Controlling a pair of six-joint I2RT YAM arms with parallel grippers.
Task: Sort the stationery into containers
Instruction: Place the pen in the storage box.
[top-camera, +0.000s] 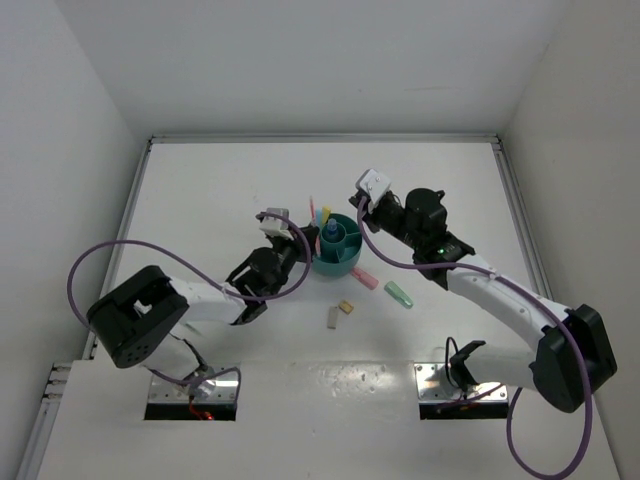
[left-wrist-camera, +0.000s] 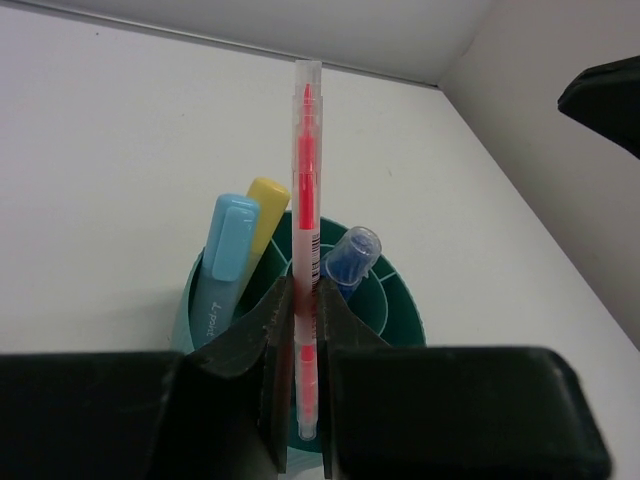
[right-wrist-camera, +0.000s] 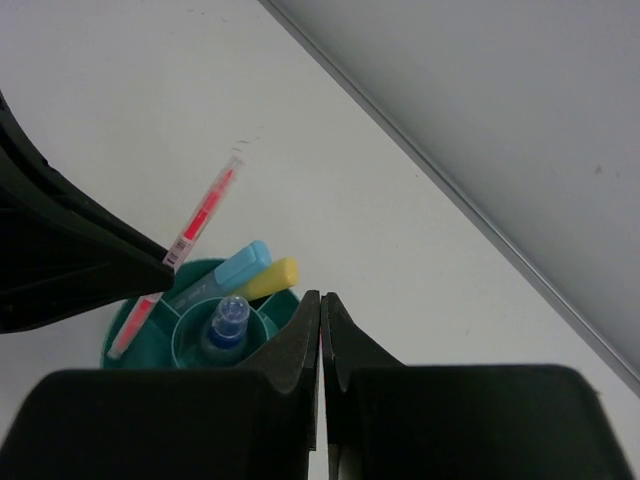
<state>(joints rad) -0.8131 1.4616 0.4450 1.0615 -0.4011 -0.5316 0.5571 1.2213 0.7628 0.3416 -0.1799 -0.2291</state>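
Observation:
The round teal organiser (top-camera: 340, 262) stands mid-table. A light-blue marker (left-wrist-camera: 225, 262) and a yellow marker (left-wrist-camera: 268, 205) lean in one outer compartment, and a clear-blue pen (left-wrist-camera: 350, 256) stands in the central cup. My left gripper (left-wrist-camera: 305, 335) is shut on a thin pink pen (left-wrist-camera: 306, 180), held upright over the organiser's near-left rim (left-wrist-camera: 405, 305), its lower end just inside. My right gripper (right-wrist-camera: 321, 312) is shut with nothing in it, just beside the organiser's right rim (right-wrist-camera: 283, 312). On the table lie a pink marker (top-camera: 363, 278), a green marker (top-camera: 399, 295) and two small erasers (top-camera: 346, 307).
The second eraser (top-camera: 331, 318) lies just in front of the first, between the two arms. A raised edge (top-camera: 320, 139) borders the table at the back and sides, with white walls beyond. The left arm's purple cable (top-camera: 100, 262) loops over the left side.

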